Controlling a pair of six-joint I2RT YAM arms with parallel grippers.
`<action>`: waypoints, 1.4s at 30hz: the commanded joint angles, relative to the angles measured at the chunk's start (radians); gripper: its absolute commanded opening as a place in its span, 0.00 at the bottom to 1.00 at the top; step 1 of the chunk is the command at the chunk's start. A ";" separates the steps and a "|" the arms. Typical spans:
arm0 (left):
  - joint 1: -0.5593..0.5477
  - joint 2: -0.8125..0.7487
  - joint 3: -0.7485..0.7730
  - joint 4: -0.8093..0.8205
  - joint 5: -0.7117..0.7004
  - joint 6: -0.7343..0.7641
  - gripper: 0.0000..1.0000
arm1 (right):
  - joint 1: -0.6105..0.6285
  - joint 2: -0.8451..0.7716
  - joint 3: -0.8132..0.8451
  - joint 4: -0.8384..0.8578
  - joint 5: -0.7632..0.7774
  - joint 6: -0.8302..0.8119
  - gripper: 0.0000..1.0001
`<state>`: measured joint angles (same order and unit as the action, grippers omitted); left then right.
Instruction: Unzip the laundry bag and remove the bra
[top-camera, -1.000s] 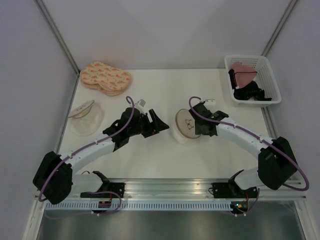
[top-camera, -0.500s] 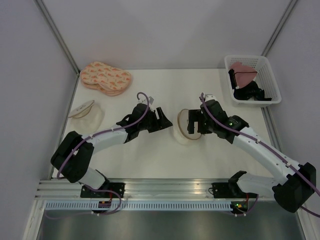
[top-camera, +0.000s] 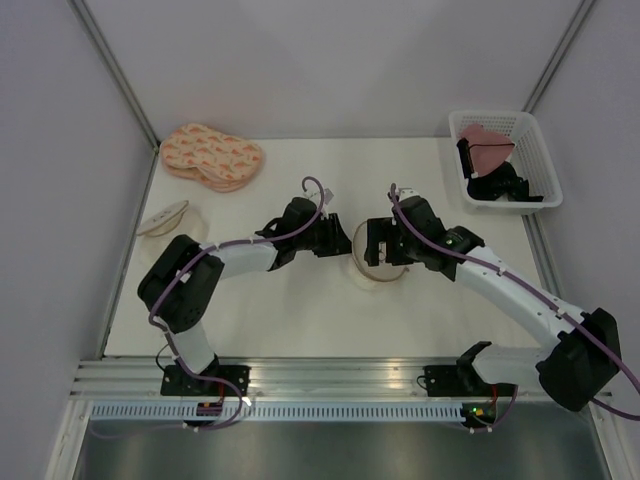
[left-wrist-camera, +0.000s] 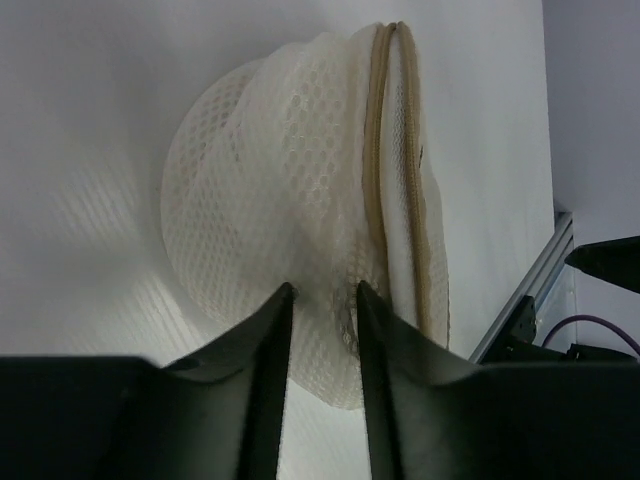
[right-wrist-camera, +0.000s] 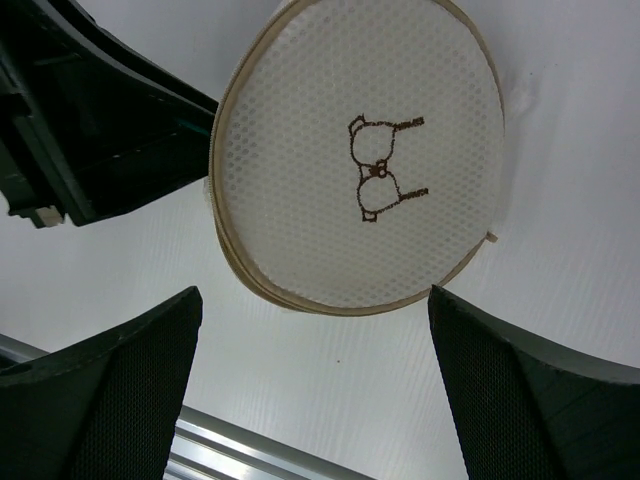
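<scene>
Bright, even, diffuse light fills every view, and the white bench (top-camera: 300, 310) looks uniformly pale. Left of the bag (left-wrist-camera: 290, 190) in the left wrist view lies a soft grey shadow. Mesh reads sharp; the near jaws are dark and slightly blurred.

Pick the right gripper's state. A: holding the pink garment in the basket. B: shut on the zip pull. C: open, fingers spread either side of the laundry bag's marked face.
C: the right gripper is wide open over the laundry bag, holding nothing.
</scene>
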<state>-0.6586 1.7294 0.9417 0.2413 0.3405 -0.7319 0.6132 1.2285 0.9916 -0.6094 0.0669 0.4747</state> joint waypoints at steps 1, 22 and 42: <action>-0.003 0.059 0.043 0.015 0.083 0.055 0.36 | 0.005 0.017 0.036 0.046 0.011 0.005 0.98; -0.010 0.002 -0.124 0.346 0.206 -0.147 0.02 | 0.010 0.181 0.105 0.126 -0.006 0.022 0.93; -0.012 -0.025 -0.178 0.375 0.209 -0.169 0.02 | 0.023 0.187 0.130 -0.038 0.293 0.047 0.55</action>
<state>-0.6655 1.7435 0.7811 0.5762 0.5343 -0.9012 0.6376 1.4563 1.0840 -0.5789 0.2390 0.5102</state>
